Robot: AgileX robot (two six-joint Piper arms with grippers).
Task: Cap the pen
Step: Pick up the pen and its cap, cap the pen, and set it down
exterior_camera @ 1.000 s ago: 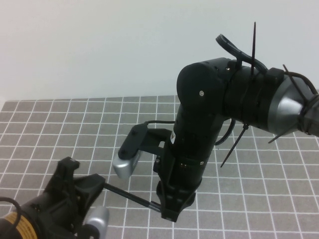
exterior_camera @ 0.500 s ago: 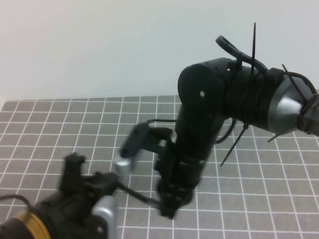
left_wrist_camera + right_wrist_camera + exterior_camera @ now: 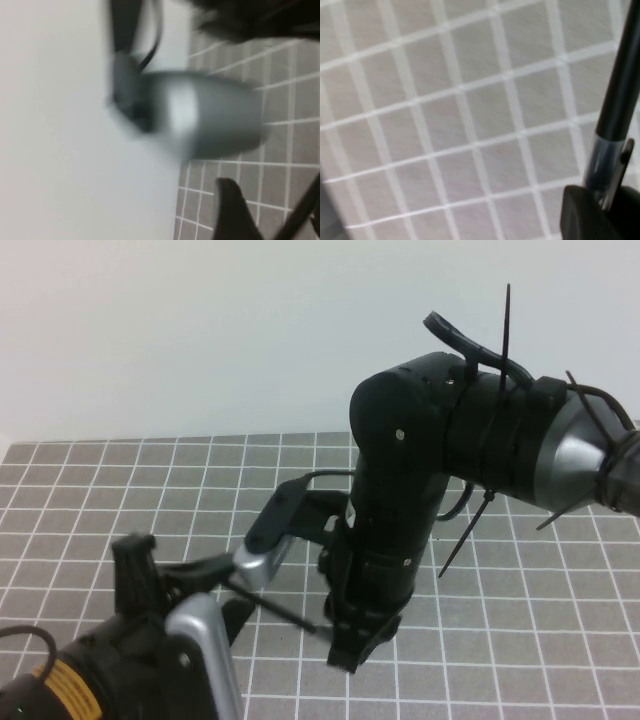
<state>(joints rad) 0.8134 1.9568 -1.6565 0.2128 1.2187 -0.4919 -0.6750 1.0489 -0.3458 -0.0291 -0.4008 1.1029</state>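
Observation:
A thin black pen (image 3: pixel 272 607) hangs level above the grid mat. In the right wrist view its black barrel (image 3: pixel 620 90) runs into a translucent cap with a clip (image 3: pixel 604 167). My right gripper (image 3: pixel 348 643) points down and is shut on that capped end, a dark finger (image 3: pixel 585 215) pressing the cap. My left gripper (image 3: pixel 175 565) is at the near left by the pen's free end, and its fingers stand wide apart. In the left wrist view one finger (image 3: pixel 232 210) is clear of the pen (image 3: pixel 298 221).
The grey mat with white grid lines (image 3: pixel 120 490) covers the table up to a plain white wall. The silver camera housing on my right wrist (image 3: pixel 258 558) hangs just above my left gripper and fills the left wrist view (image 3: pixel 210 120).
My left arm has risen and swung right, closer under the right wrist camera. The right gripper lifted the pen slightly.

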